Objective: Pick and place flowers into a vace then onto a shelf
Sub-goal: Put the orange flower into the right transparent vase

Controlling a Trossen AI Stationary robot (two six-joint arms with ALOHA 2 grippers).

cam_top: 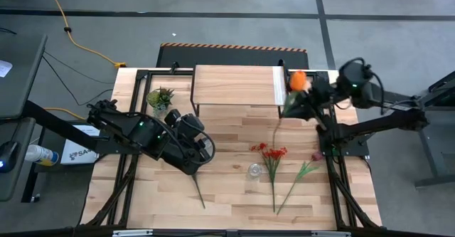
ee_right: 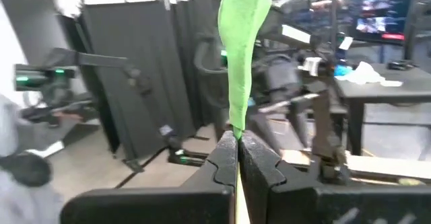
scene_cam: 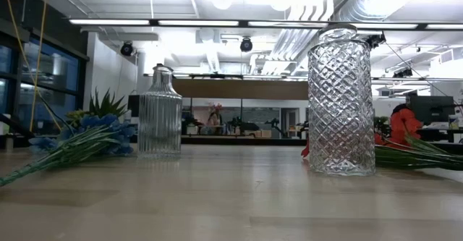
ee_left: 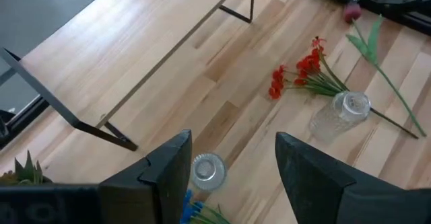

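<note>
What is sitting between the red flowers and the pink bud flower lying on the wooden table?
Nothing: in the high view only bare wooden tabletop separates the red flowers from the pink bud flower.

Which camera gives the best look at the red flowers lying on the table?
The left wrist view: the red flowers lie in full sight, blooms and green stems clear, beside a glass vase. The high view shows them whole but small. The low view shows them partly hidden behind the diamond-cut vase. The right wrist view misses them.
</note>
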